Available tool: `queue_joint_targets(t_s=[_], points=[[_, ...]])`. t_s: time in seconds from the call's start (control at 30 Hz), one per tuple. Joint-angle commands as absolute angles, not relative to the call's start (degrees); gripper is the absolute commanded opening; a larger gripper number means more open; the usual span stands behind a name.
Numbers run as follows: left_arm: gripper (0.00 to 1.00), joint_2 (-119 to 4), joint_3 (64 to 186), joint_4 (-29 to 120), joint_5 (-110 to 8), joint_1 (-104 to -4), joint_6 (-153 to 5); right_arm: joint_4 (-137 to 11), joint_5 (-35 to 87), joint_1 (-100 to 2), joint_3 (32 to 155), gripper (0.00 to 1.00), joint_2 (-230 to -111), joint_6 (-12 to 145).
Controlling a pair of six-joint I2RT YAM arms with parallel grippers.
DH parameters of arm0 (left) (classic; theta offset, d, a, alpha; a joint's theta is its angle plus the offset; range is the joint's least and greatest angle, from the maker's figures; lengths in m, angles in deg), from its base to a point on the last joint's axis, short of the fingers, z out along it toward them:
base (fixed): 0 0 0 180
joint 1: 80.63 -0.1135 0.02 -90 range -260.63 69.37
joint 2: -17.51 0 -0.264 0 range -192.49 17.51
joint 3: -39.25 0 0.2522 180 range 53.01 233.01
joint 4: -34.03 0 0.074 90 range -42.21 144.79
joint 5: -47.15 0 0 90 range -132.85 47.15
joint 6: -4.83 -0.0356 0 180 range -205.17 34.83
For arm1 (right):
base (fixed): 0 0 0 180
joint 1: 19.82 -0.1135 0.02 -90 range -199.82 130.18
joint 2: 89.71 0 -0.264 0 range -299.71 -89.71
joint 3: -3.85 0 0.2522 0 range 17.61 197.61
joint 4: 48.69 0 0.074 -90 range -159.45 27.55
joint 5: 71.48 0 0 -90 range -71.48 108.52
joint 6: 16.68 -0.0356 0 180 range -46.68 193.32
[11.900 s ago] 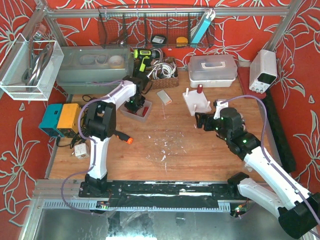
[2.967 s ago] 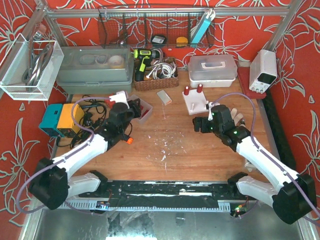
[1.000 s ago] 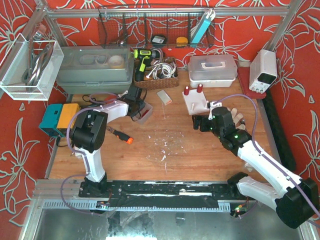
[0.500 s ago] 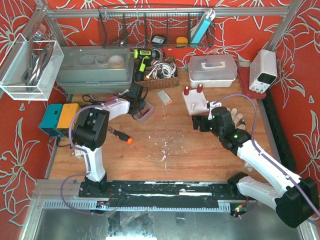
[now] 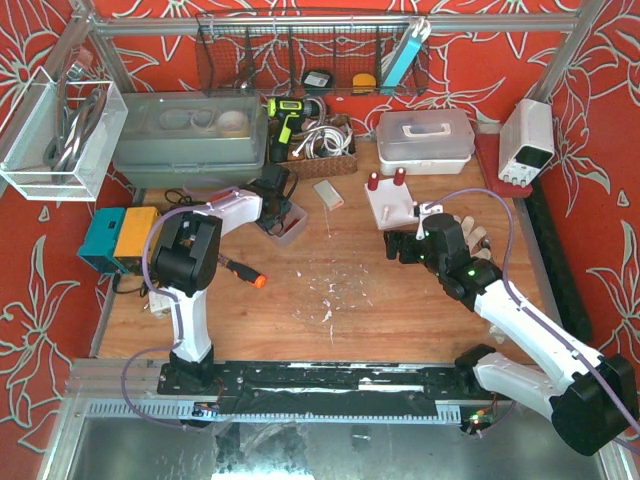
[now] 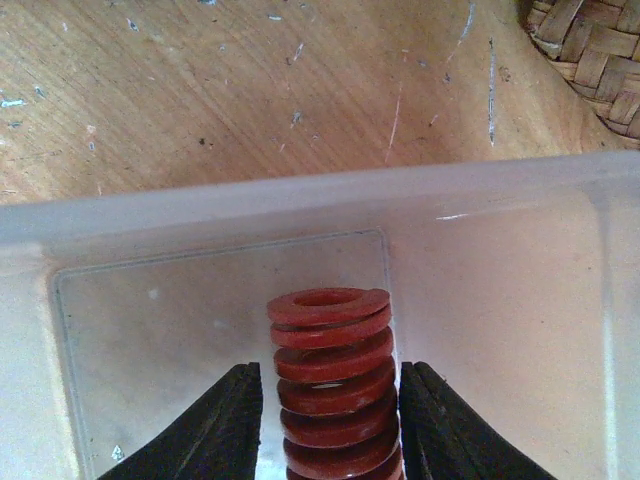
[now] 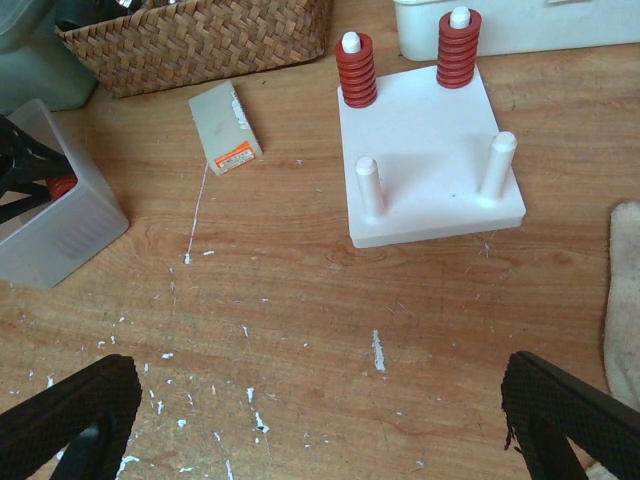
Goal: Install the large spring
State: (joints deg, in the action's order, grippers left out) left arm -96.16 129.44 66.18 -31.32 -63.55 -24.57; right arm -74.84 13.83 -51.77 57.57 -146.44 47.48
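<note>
Head count across the desk (image 5: 380, 290)

Three red springs: a left spring (image 7: 355, 68) and a right spring (image 7: 459, 36) sit on the far pegs of the one white plate (image 7: 425, 190), and a third spring (image 6: 335, 380) is in the single clear bin (image 6: 320, 190) toward the desk's far-left corner. The plate carries four pegs, two of them bare: a near-left peg (image 7: 369, 185) and a near-right peg (image 7: 496, 160). Along the far edge are one wicker basket (image 7: 190, 40), one white lidded box (image 5: 425, 140) and one grey-green tub (image 5: 185, 135). There is also one beige block (image 7: 225, 128) and one orange-handled screwdriver (image 5: 245, 272).
</note>
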Motion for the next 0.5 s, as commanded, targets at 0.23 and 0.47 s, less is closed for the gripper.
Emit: queue_joint_targets(t_s=[0.23, 0.47], points=[[0.36, -98.09, 130.52, 71.12, -29.56, -63.88, -23.03, -74.59, 12.18, -52.42, 57.54, 0.99, -146.25, 48.1], [0.26, -96.66, 130.41, 71.16, -28.87, -63.92, -23.08, -74.61, 12.06, -52.51, 57.54, 0.99, -146.23, 48.02]])
